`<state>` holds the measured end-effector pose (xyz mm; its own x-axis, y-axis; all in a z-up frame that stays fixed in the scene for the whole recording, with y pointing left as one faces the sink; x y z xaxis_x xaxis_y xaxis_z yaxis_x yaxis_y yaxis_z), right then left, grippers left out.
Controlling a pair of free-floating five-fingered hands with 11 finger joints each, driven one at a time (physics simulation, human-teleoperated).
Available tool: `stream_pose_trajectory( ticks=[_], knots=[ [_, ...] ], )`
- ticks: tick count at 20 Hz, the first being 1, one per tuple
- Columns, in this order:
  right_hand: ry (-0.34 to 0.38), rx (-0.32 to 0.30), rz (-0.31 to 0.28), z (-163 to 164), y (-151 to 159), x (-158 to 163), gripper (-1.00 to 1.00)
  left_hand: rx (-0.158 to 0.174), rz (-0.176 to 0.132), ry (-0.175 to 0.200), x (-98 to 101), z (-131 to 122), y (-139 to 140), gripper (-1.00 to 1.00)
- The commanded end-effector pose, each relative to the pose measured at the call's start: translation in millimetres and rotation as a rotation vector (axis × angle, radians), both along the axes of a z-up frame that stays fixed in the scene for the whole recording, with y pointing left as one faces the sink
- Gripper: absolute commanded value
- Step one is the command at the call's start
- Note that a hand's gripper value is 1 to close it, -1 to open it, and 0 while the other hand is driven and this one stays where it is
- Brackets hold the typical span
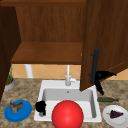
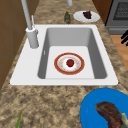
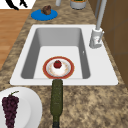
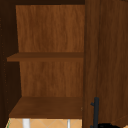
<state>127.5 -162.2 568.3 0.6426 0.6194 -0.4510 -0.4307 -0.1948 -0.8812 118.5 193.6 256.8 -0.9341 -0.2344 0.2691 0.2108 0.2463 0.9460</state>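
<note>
My right hand (image 1: 103, 75) hovers by the lower end of the black bar handle (image 1: 94, 65) on the open right cabinet door (image 1: 105, 37), its straight fingers touching or just beside the bar. My left hand (image 1: 40, 106) hangs relaxed at the sink's front left corner, holding nothing, between the blue plate (image 1: 22, 113) and a big red ball (image 1: 67, 115). A hand (image 3: 15, 3) shows past the counter's front edge near the blue plate (image 3: 37, 15). Fingers of a hand (image 2: 124, 38) show at the right edge.
The white sink (image 2: 30, 72) holds a red-rimmed plate (image 2: 59, 67) with a small red fruit (image 2: 70, 62). Meat (image 1: 15, 106) lies on the blue plate. Grapes (image 1: 115, 114) sit on a white plate (image 1: 110, 120); beside it lies a green bottle (image 1: 107, 99). Faucet (image 1: 68, 77), bare shelves (image 4: 47, 56).
</note>
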Motion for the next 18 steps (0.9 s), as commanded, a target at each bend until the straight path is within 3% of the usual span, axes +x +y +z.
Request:
stream_pose_trajectory(
  ticks=[1,11,18],
  knots=[
    [-0.027,-0.008,-0.004,0.0,20.7,27.1,-1.0,0.0,0.0,0.0,0.0,0.0,0.0,0.0],
    [-0.024,-0.07,-0.167,0.8,61.6,85.1,-1.0,0.0,0.0,0.0,0.0,0.0,0.0,0.0],
    [0.017,-0.116,-0.287,0.1,83.3,131.3,-1.0,0.0,0.0,0.0,0.0,0.0,0.0,0.0]
  ],
)
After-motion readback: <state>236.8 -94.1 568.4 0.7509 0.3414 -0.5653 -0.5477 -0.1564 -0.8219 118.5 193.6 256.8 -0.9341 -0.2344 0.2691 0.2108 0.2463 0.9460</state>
